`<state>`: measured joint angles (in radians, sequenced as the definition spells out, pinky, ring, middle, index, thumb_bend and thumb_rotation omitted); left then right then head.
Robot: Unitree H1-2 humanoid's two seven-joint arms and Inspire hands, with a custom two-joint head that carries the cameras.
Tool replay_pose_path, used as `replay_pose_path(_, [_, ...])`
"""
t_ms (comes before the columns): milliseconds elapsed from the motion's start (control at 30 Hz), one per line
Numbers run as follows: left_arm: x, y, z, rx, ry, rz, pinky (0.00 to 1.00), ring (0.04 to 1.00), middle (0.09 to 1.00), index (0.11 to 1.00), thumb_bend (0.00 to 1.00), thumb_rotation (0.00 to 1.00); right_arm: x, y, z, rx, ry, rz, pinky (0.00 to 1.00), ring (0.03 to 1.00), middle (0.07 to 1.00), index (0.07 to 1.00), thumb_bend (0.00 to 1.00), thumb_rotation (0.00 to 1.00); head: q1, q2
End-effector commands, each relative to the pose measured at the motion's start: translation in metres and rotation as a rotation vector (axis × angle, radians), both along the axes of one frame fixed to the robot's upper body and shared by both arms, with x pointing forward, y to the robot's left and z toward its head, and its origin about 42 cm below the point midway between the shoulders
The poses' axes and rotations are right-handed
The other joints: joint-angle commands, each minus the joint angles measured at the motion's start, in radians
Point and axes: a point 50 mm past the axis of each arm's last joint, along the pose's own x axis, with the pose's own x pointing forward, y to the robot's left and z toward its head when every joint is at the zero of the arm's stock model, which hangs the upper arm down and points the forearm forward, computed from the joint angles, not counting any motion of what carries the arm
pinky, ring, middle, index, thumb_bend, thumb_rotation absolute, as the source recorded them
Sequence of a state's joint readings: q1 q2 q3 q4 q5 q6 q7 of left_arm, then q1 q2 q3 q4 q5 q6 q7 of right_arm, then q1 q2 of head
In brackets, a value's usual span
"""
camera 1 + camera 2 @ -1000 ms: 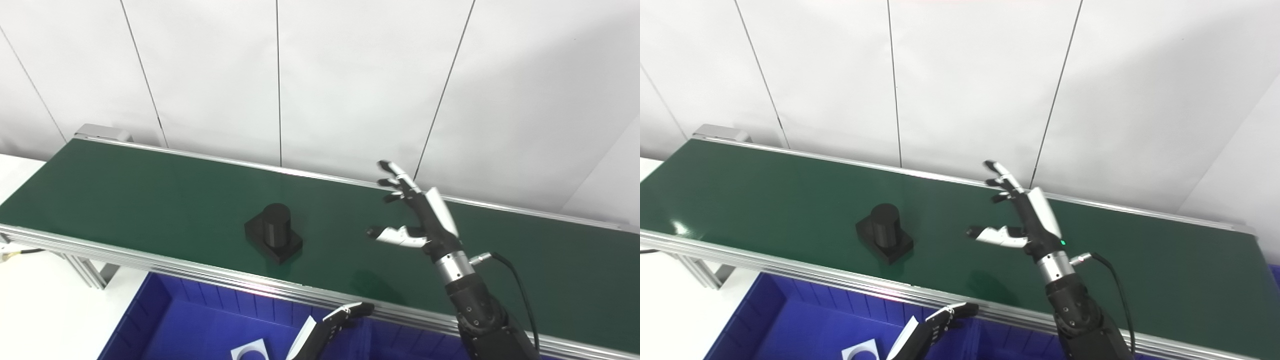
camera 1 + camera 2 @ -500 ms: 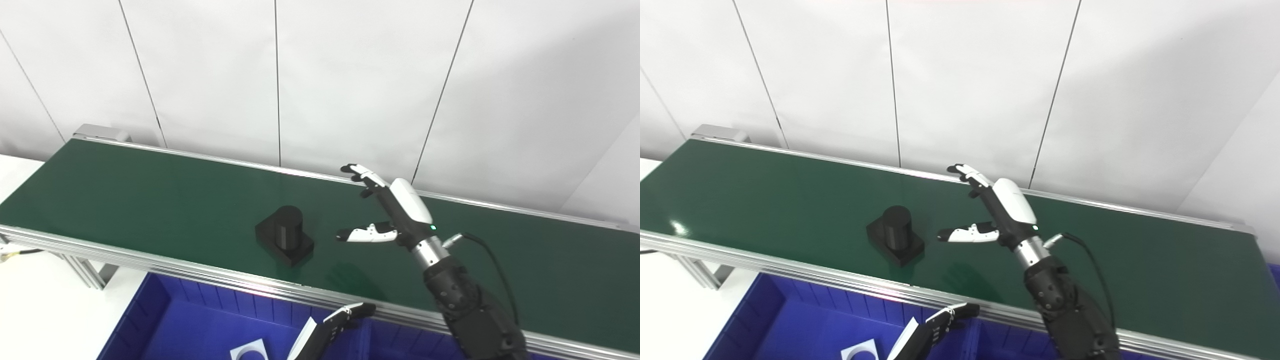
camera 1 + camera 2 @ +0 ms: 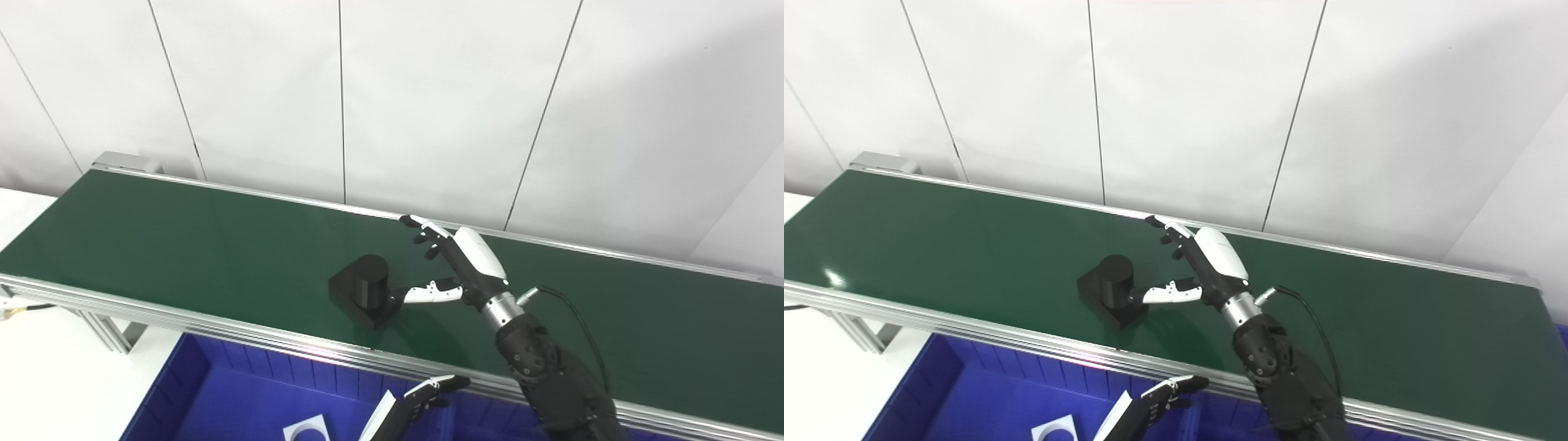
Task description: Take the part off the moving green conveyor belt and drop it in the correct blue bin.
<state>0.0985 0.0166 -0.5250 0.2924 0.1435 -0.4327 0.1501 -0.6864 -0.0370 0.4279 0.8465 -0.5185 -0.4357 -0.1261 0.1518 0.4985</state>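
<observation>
1. Sitting on the green conveyor belt [image 3: 184, 239], near its front edge, is the black part [image 3: 362, 289], a short cylinder on a square base.
2. The right hand [image 3: 456, 269] reaches over the belt with fingers spread, holding nothing; its thumb tip is right at the part's right side, and I can't say for sure whether it's touching.
3. The left hand [image 3: 1157, 401] pokes up at the bottom, over the blue bin [image 3: 245, 398]; fingers look loosely curled, but whether it's released or clenched, I can't tell.
4. A white label [image 3: 306, 429] lies in the bin.
</observation>
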Motion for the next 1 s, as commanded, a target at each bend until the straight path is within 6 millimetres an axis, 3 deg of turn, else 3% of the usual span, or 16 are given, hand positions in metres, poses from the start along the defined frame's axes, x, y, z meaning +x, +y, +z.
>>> replay_pose_path(0, [0.000,-0.004,0.012,-0.048,-0.057,-0.019,0.80,0.861,0.838,0.782,1.00,0.58,0.009,0.019,0.027,0.046,-0.091,0.029,0.55,0.761,0.863,0.871,0.87,0.56,0.000,0.001])
replay_pose_path(200, [-0.001,-0.005,0.015,-0.027,-0.078,-0.024,0.77,0.846,0.844,0.780,1.00,0.61,0.005,0.025,0.017,0.023,-0.085,0.020,0.57,0.774,0.848,0.859,0.87,0.53,0.001,0.004])
replay_pose_path(567, [-0.011,-0.010,0.025,-0.042,-0.106,-0.051,0.76,0.828,0.815,0.781,1.00,0.62,0.003,0.022,-0.001,0.012,-0.015,-0.007,0.54,0.703,0.831,0.845,0.85,0.51,0.014,0.023])
replay_pose_path(633, [-0.013,-0.009,0.027,-0.053,-0.106,-0.055,0.77,0.831,0.814,0.781,1.00,0.62,0.002,0.021,-0.007,0.025,0.004,-0.030,0.52,0.660,0.813,0.828,0.82,0.42,0.011,0.026])
replay_pose_path(667, [-0.014,-0.009,0.028,-0.060,-0.105,-0.057,0.78,0.834,0.813,0.781,1.00,0.62,0.001,0.021,-0.009,0.033,0.008,-0.054,0.50,0.628,0.796,0.807,0.79,0.31,0.011,0.027])
replay_pose_path(700, [-0.014,-0.009,0.028,-0.063,-0.105,-0.058,0.79,0.836,0.813,0.780,1.00,0.62,0.000,0.022,-0.011,0.039,0.007,-0.077,0.46,0.562,0.746,0.750,0.77,0.13,0.008,0.029])
replay_pose_path(733, [-0.015,-0.009,0.029,-0.064,-0.107,-0.060,0.79,0.837,0.812,0.780,1.00,0.62,-0.001,0.022,-0.013,0.042,0.003,-0.102,0.43,0.495,0.678,0.693,0.62,0.05,0.008,0.029])
replay_pose_path(767, [-0.015,-0.009,0.030,-0.066,-0.108,-0.062,0.80,0.839,0.812,0.782,1.00,0.62,-0.002,0.022,-0.015,0.045,-0.003,-0.126,0.40,0.435,0.565,0.605,0.55,0.02,0.007,0.031])
replay_pose_path(867, [-0.016,-0.008,0.031,-0.075,-0.107,-0.069,0.81,0.840,0.804,0.782,1.00,0.61,-0.003,0.019,-0.021,0.045,-0.012,-0.174,0.36,0.396,0.472,0.534,0.52,0.00,0.006,0.032])
replay_pose_path(967, [-0.015,-0.008,0.030,-0.080,-0.102,-0.077,0.82,0.837,0.791,0.783,1.00,0.61,-0.003,0.012,-0.025,0.032,-0.014,-0.182,0.36,0.388,0.472,0.520,0.52,0.00,0.000,0.031])
